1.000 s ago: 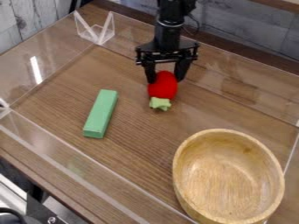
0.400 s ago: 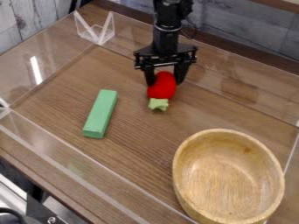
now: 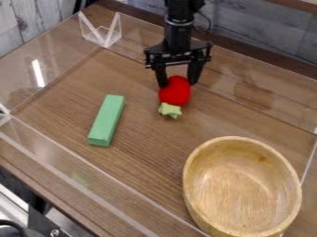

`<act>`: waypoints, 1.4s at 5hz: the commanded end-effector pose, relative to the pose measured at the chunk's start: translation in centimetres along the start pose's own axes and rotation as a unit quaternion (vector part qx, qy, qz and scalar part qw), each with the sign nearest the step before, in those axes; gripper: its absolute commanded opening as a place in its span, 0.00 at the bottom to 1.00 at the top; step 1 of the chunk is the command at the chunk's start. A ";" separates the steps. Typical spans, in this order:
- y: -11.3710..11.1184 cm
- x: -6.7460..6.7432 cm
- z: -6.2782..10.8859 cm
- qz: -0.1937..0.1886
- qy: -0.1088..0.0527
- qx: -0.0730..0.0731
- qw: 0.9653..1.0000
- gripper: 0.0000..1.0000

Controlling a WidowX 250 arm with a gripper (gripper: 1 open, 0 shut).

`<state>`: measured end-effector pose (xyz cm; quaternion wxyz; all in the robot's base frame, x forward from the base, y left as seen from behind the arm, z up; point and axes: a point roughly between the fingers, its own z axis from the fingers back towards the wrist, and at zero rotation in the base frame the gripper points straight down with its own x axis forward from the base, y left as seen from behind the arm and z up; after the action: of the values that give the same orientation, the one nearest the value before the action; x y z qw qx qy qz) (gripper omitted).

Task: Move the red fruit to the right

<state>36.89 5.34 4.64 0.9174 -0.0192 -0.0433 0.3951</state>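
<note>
The red fruit (image 3: 176, 91) is a small red toy lying on the wooden table, with its light green leafy cap (image 3: 171, 110) pointing toward the front. My black gripper (image 3: 177, 81) comes down from above at the back centre. Its two fingers straddle the upper part of the fruit, one on each side. The jaws stand spread around the fruit, and I cannot see whether they press on it.
A green rectangular block (image 3: 107, 119) lies left of centre. A large wooden bowl (image 3: 242, 182) stands at the front right. Clear acrylic walls (image 3: 37, 74) ring the table, with a clear stand (image 3: 102, 30) at the back left.
The gripper and the red fruit have shifted a few pixels to the right since half a second ago. The block and bowl have not moved.
</note>
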 end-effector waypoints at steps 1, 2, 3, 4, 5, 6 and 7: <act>-0.1 1.5 1.8 0.014 -0.027 -0.021 0.999 0.00; -0.6 0.9 2.0 0.019 -0.025 -0.020 0.999 0.00; -1.2 0.4 2.3 0.023 -0.024 -0.019 0.999 0.00; -0.3 1.3 2.0 0.032 -0.023 -0.018 0.999 0.00; 0.6 2.2 1.7 0.041 -0.022 -0.017 0.999 0.00; 0.3 1.5 1.7 0.021 -0.019 -0.017 0.999 0.00; -0.1 0.7 1.7 0.002 -0.016 -0.018 1.000 0.00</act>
<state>36.70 5.94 4.09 0.9144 -0.0221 -0.0334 0.4028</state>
